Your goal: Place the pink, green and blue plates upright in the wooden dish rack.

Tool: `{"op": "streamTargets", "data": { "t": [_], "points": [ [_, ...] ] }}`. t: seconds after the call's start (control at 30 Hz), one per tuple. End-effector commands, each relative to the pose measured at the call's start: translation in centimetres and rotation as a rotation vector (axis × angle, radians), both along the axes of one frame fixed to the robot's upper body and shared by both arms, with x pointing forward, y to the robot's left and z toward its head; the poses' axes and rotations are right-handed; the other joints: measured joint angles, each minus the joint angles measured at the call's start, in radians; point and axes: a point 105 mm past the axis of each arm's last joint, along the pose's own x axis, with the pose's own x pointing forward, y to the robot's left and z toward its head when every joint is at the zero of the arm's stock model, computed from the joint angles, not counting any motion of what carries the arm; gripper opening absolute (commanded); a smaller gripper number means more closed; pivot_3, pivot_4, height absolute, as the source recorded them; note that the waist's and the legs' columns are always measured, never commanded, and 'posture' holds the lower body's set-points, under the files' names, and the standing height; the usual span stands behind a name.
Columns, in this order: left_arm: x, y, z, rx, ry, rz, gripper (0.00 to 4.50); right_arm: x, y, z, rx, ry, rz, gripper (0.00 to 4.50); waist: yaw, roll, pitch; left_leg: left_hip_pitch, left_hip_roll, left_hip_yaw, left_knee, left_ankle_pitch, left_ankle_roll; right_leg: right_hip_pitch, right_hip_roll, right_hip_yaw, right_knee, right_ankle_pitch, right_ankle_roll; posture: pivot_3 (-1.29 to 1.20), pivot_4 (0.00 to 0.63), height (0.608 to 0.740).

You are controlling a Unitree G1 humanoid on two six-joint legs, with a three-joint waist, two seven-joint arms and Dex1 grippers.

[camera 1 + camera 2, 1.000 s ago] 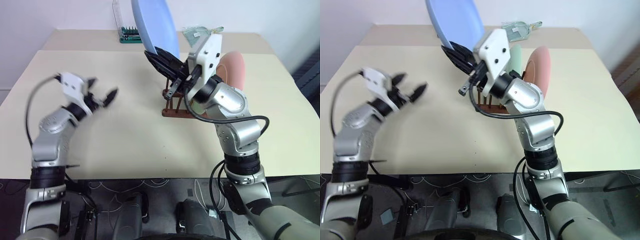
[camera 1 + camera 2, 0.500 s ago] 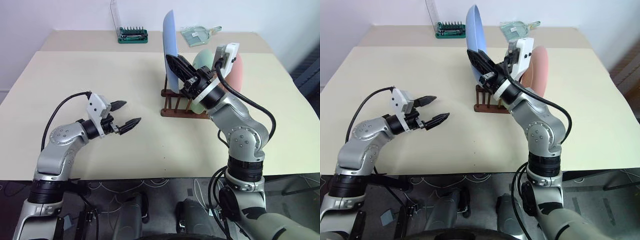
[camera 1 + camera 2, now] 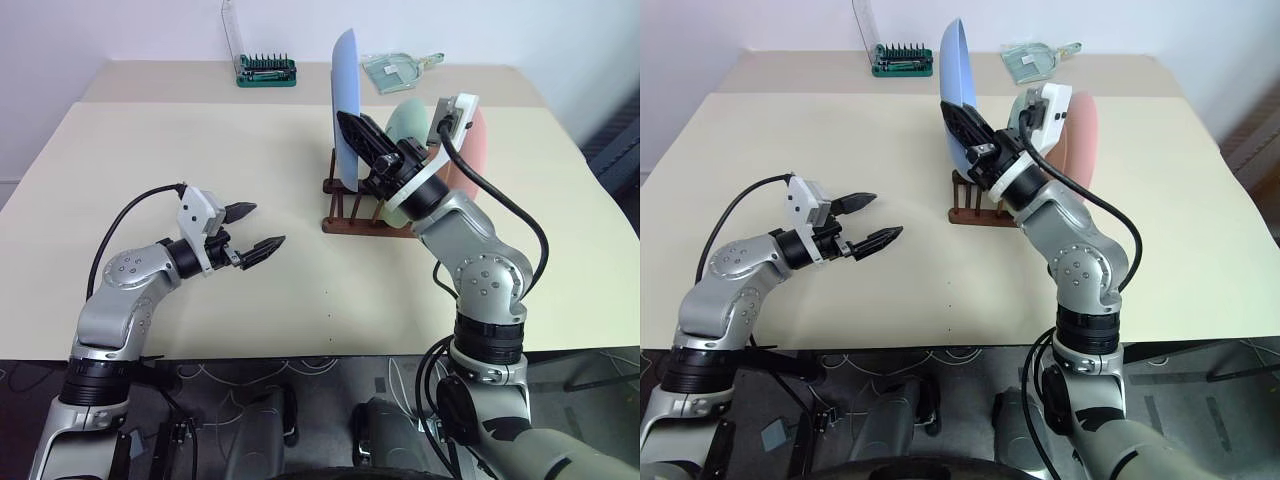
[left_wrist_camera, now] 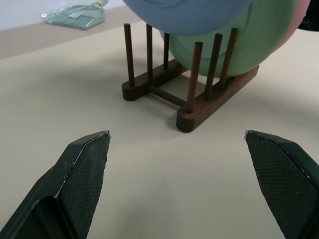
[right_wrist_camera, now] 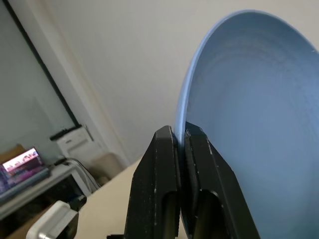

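My right gripper (image 5: 180,130) is shut on the rim of the blue plate (image 3: 345,100) and holds it upright, edge-on, over the left end of the wooden dish rack (image 3: 350,222). The plate's lower edge hangs about level with the peg tops (image 4: 148,30). The green plate (image 3: 408,120) stands between the pegs, and the pink plate (image 3: 476,140) stands to its right. Well left of the rack, my left gripper (image 3: 258,228) hovers open over the table and points at it with nothing between its fingers (image 4: 84,169).
A green-based bit case (image 3: 265,68) with its clear lid raised stands at the table's far edge. A clear glassy item (image 3: 400,66) lies to its right. Bare beige tabletop (image 3: 300,290) stretches in front of and left of the rack.
The right gripper rolled the blue plate from tilted to upright and lowered it over the rack's left end. The left gripper swung in toward the rack, then held still.
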Motion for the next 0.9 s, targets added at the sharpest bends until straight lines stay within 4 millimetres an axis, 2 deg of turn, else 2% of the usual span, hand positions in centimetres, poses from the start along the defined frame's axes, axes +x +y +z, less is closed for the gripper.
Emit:
{"op": "streamTargets", "data": {
  "t": [0.03, 0.4, 0.9],
  "points": [
    [-0.5, -0.8, 1.6, -0.011, -0.044, -0.039, 4.44, 0.6, -0.8, -0.3, 0.027, 0.044, -0.028, 0.0, 0.0, 0.0, 0.0, 0.0, 0.0, 0.0, 0.0, 0.0, 0.0, 0.0, 0.0, 0.0, 0.0, 0.0, 0.0, 0.0, 0.15, 0.736],
    [-0.7, -1.6, 2.5, -0.007, -0.048, -0.044, 4.44, 0.3, -0.8, 0.5, 0.05, 0.016, -0.014, 0.0, 0.0, 0.0, 0.0, 0.0, 0.0, 0.0, 0.0, 0.0, 0.0, 0.0, 0.0, 0.0, 0.0, 0.0, 0.0, 0.0, 0.15, 0.736],
    [-0.8, -1.7, 2.5, -0.008, -0.044, -0.043, 4.44, -0.1, -0.8, 1.3, 0.062, -0.026, -0.005, 0.0, 0.0, 0.0, 0.0, 0.0, 0.0, 0.0, 0.0, 0.0, 0.0, 0.0, 0.0, 0.0, 0.0, 0.0, 0.0, 0.0, 0.15, 0.736]
  ]
}}
